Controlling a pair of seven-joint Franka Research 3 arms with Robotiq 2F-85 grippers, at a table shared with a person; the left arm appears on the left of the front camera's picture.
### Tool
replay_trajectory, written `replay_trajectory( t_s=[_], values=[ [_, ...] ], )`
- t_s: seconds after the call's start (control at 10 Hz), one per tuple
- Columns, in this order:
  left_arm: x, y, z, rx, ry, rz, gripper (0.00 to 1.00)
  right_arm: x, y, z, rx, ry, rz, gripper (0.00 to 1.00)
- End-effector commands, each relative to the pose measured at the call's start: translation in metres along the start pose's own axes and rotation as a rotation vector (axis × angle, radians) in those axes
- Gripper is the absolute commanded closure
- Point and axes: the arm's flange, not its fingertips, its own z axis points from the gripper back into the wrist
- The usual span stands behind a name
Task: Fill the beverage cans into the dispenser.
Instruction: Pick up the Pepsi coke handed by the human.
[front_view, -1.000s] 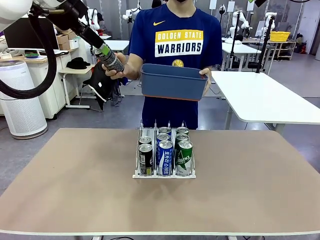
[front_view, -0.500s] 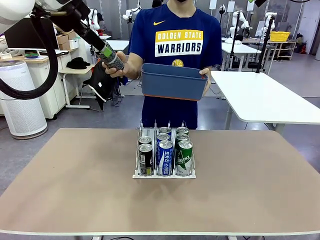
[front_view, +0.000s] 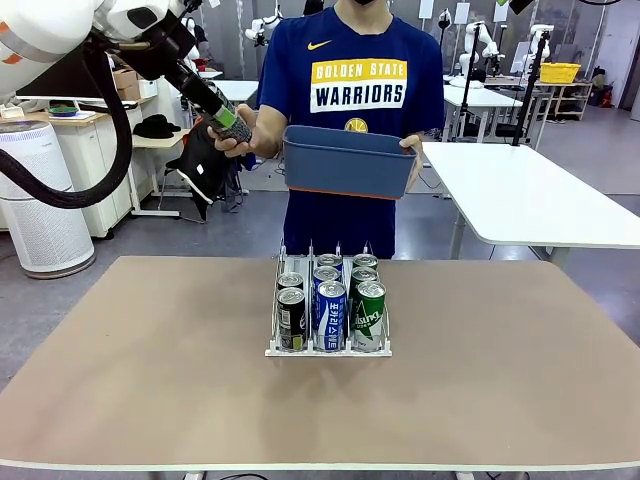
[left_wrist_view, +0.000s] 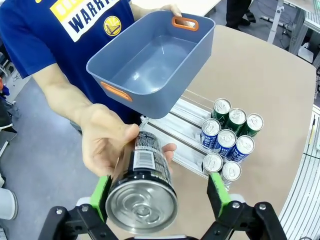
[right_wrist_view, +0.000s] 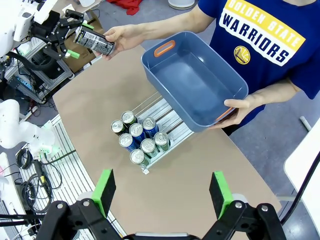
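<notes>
A person's hand holds a black can (front_view: 232, 128) up at the far left, well above the table. My left gripper (front_view: 222, 115) stands open around that can (left_wrist_view: 142, 192): one green pad (left_wrist_view: 102, 192) lies against it, and the other pad (left_wrist_view: 217, 192) is clear of it. The white wire dispenser (front_view: 328, 350) sits mid-table, with several black, blue and green cans (front_view: 330, 305) filling the front of its three lanes. My right gripper (right_wrist_view: 162, 200) hangs open high above the table, with nothing between its fingers.
The person's other hand holds an empty dark blue tub (front_view: 345, 165) above the dispenser's far end (left_wrist_view: 175, 122). The brown table (front_view: 150, 380) is bare on both sides of the rack. A white table (front_view: 540, 200) stands behind at the right.
The left arm's wrist has shifted slightly. The black can and the hand on it have edged a little right and down. The tub and dispenser have not moved.
</notes>
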Motion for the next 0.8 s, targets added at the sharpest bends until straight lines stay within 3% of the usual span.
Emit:
replay_trajectory(
  t_s=[0.0, 0.3, 0.4, 0.5, 0.6, 0.7],
  values=[
    [-0.0018, 0.0094, -0.0003, -0.019, -0.04, 0.003, 0.0, -0.0005, 0.0013, -0.0004, 0.004, 0.001, -0.009, 0.0],
    [0.0006, 0.002, -0.001, -0.003, -0.006, 0.009, 0.0, -0.0005, 0.0013, -0.0004, 0.004, 0.001, -0.009, 0.0],
    [0.002, 0.0027, -0.0014, -0.005, -0.011, 0.016, 0.58, -0.0005, 0.0013, -0.0004, 0.004, 0.001, -0.009, 0.0],
    [0.0006, 0.0003, 0.0006, 0.001, -0.007, 0.033, 0.59, -0.0005, 0.0013, -0.0004, 0.004, 0.001, -0.009, 0.0],
    [-0.0002, -0.0001, 0.0015, 0.0, -0.009, 0.034, 1.0, -0.0005, 0.0013, -0.0004, 0.004, 0.001, -0.009, 0.0],
    [-0.0003, 0.0013, 0.0021, 0.004, -0.01, 0.031, 1.0, -0.0005, 0.0013, -0.0004, 0.004, 0.001, -0.009, 0.0]
  ],
)
